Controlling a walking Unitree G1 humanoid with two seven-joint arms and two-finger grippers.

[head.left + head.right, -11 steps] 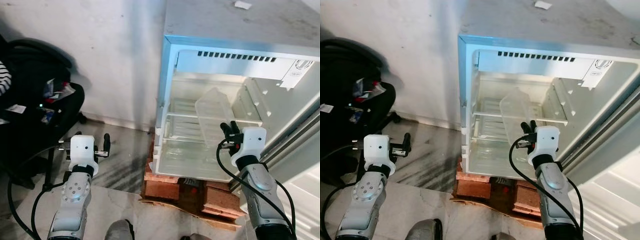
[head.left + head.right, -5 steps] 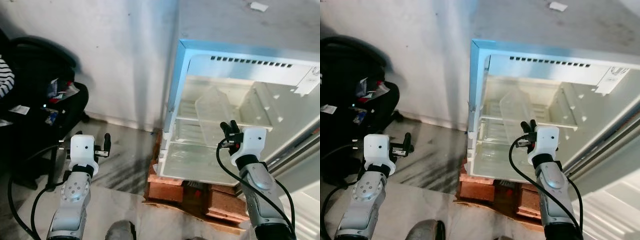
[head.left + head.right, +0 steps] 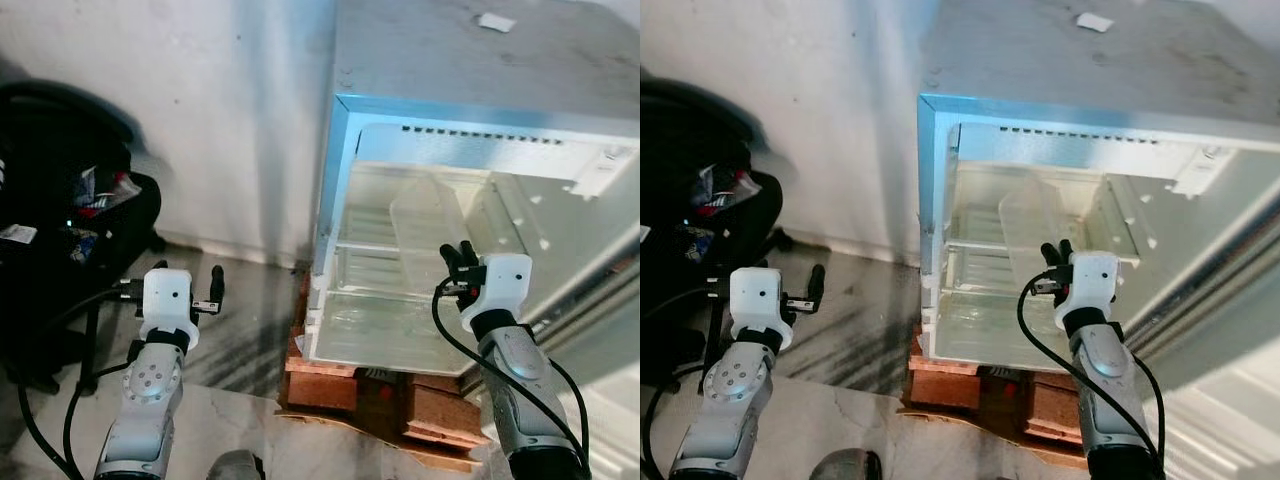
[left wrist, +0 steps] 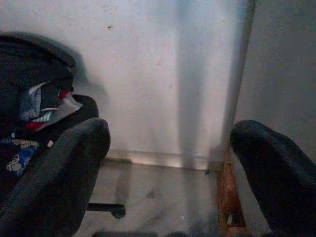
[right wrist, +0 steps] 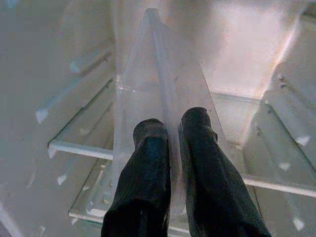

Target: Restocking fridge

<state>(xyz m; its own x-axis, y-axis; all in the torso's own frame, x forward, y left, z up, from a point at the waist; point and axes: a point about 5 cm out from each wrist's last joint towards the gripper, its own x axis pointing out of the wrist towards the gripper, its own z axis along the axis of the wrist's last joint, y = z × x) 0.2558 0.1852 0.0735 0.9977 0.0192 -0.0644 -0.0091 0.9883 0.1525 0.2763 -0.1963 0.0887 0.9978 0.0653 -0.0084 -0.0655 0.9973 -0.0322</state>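
Note:
The small fridge [image 3: 470, 90] stands open before me, its white inside lit and bare of food. A clear plastic shelf panel [image 3: 424, 226] leans tilted inside, across the wire-edged shelf [image 3: 360, 246]. My right gripper [image 3: 458, 254] is at the fridge's mouth, shut on the near edge of that panel. The right wrist view shows both black fingers [image 5: 148, 163] pinching the panel [image 5: 163, 69] between them. My left gripper [image 3: 188, 279] is held out to the left of the fridge, open and holding nothing; in the left wrist view its fingers [image 4: 59, 168] stand wide apart.
The fridge rests on bricks [image 3: 340, 385] and a board. Its door [image 3: 600, 330] swings out at the right. A black chair [image 3: 70, 220] with clutter stands at the left against the white wall. A small white scrap [image 3: 495, 22] lies on the fridge top.
The head view has swayed slightly, so the fridge shifts in the picture. Both grippers keep their places; the right one stays shut on the panel.

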